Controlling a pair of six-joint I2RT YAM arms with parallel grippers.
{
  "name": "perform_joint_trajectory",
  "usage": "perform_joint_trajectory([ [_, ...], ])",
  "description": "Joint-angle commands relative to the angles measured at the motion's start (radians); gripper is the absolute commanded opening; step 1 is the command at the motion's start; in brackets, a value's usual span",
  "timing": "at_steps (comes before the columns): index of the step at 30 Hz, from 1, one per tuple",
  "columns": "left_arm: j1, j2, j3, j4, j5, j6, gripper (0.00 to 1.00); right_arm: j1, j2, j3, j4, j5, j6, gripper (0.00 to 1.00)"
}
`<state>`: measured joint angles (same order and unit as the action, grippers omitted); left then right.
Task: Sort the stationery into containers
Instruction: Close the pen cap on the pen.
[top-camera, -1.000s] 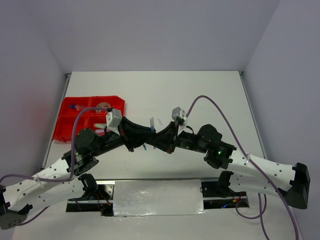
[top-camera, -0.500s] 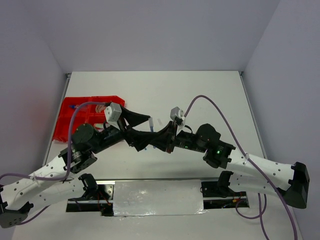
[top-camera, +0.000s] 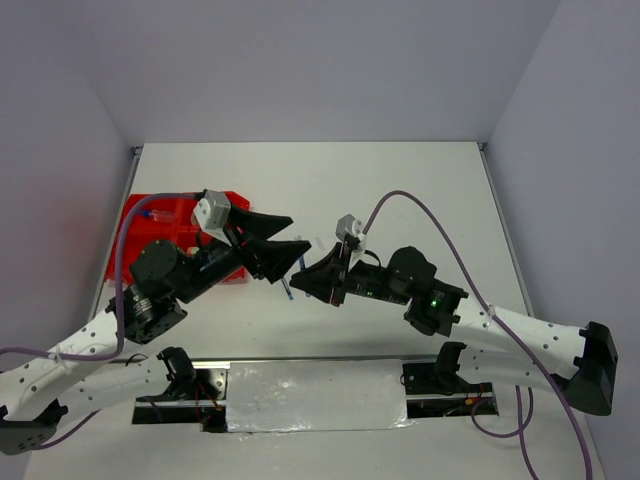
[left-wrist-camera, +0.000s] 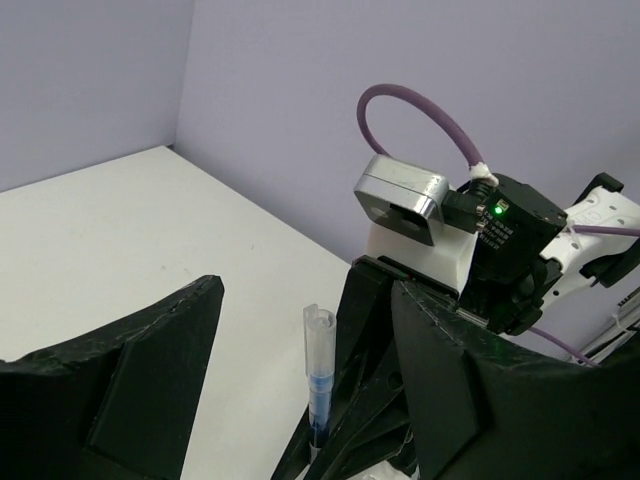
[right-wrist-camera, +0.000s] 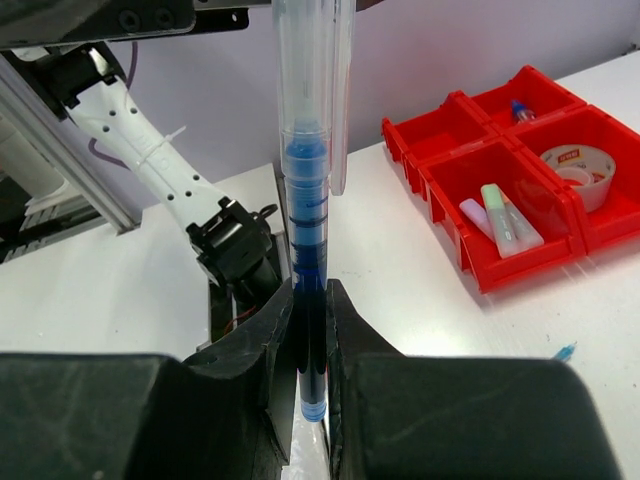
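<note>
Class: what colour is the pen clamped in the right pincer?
The pen is blue inside a clear barrel, clearest in the right wrist view.

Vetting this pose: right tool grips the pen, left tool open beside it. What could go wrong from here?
1. The right tool pinches the pen near its lower end, with most of it standing above the grip; it could tilt or slip.
2. The open left tool sits close to the pen; pulling away could knock it.
3. The tray sits beyond the left arm; reaching it risks a clash.
</note>
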<state>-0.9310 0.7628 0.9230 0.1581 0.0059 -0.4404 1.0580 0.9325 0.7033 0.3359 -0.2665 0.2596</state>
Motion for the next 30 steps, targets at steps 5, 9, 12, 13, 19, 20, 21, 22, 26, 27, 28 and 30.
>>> perform_joint_trajectory([
  [5, -0.002, 0.018, 0.034, 0.024, -0.014, 0.009, 0.67, 0.002, 0.012, 0.073, -0.024, 0.044, -0.022, 0.00],
  [9, -0.002, 0.033, 0.036, 0.034, 0.031, 0.005, 0.54, 0.003, 0.017, 0.078, -0.032, 0.079, -0.016, 0.00],
  [12, -0.002, 0.043, 0.036, 0.028, 0.034, -0.003, 0.33, 0.000, 0.022, 0.088, -0.040, 0.093, -0.014, 0.00],
  [13, -0.002, 0.046, 0.034, 0.026, 0.043, -0.003, 0.29, 0.002, 0.023, 0.091, -0.044, 0.095, -0.016, 0.00],
  [19, -0.002, 0.064, 0.037, 0.003, 0.062, -0.011, 0.00, 0.002, 0.032, 0.111, -0.051, 0.098, -0.014, 0.00],
  [20, -0.002, 0.069, 0.037, -0.002, 0.059, -0.011, 0.00, 0.002, 0.032, 0.114, -0.051, 0.105, -0.013, 0.00],
  [21, -0.002, 0.070, 0.036, -0.006, 0.055, -0.012, 0.00, 0.002, 0.031, 0.120, -0.052, 0.110, -0.010, 0.00],
  [22, -0.002, 0.076, 0.031, -0.017, 0.052, -0.012, 0.00, 0.002, 0.031, 0.134, -0.058, 0.118, -0.010, 0.00],
  [26, -0.002, 0.078, -0.009, -0.035, 0.054, -0.001, 0.00, 0.000, 0.020, 0.185, -0.069, 0.173, -0.013, 0.00],
  [27, -0.002, 0.078, -0.022, -0.041, 0.049, -0.006, 0.00, -0.001, 0.009, 0.211, -0.070, 0.187, -0.014, 0.00],
  [28, -0.002, 0.073, -0.056, -0.040, 0.055, -0.014, 0.00, -0.003, 0.000, 0.237, -0.064, 0.197, -0.016, 0.00],
  [30, -0.003, 0.069, -0.120, -0.020, 0.077, -0.032, 0.00, -0.004, -0.012, 0.261, -0.048, 0.199, -0.022, 0.00],
])
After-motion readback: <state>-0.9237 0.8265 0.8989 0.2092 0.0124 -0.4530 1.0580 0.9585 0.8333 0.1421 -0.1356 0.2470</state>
